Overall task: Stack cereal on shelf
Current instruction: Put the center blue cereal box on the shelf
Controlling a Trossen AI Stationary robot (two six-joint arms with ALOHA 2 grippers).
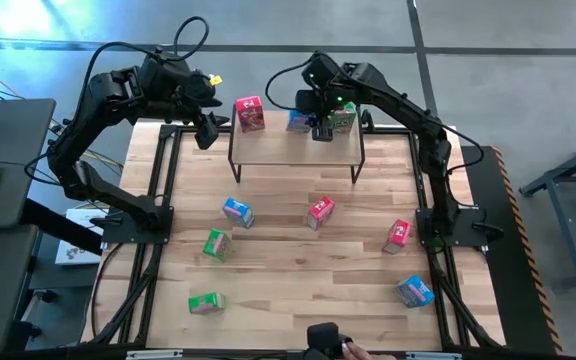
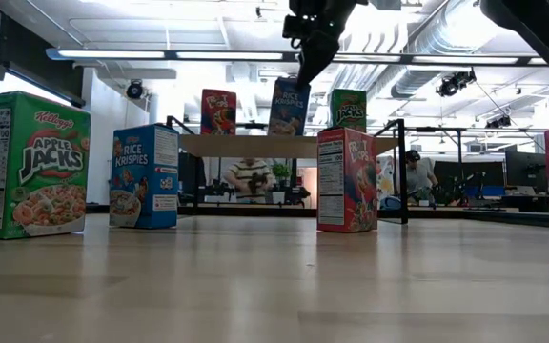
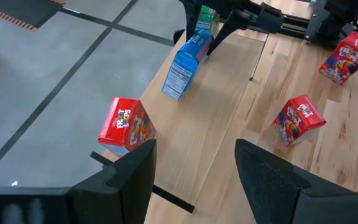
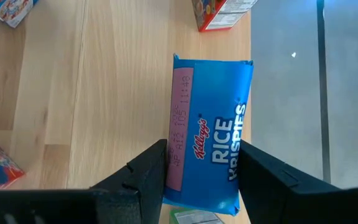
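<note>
Right fingers: we see our right gripper (image 4: pixel 201 171) above the shelf (image 1: pixel 268 152), its fingers (image 4: pixel 143 169) set on either side of the blue Rice Krispies box (image 4: pixel 211 163). They look closed to about the box's width; we judge they pinch it or have just let go, and we cannot tell which for sure.
Left fingers: our left gripper (image 3: pixel 194 168) hangs near the shelf's left end, fingers (image 3: pixel 132 171) about half open and holding nothing.
Shelf so far: three boxes stand on it, the red box (image 1: pixel 250 113) at the left end, the blue Rice Krispies box in the middle, the green box (image 1: pixel 344 117) close beside it on the right.
Left to stack: six boxes sit on the table (image 1: pixel 298 270), among them a blue box (image 1: pixel 237 211), a green Apple Jacks box (image 1: pixel 217 243), another green one (image 1: pixel 206 302), two red ones (image 1: pixel 320 210) (image 1: pixel 399 233) and a blue one (image 1: pixel 415 291).
Risk, tipping: we judge that if the right fingers lift off unevenly, the tall narrow blue box could be dragged over.
Risk, neighbour: the green box is so near that a finger opening could nudge it toward the shelf's edge.
Risk, back edge: the boxes stand near the far rim, so a push could drop one to the floor.
</note>
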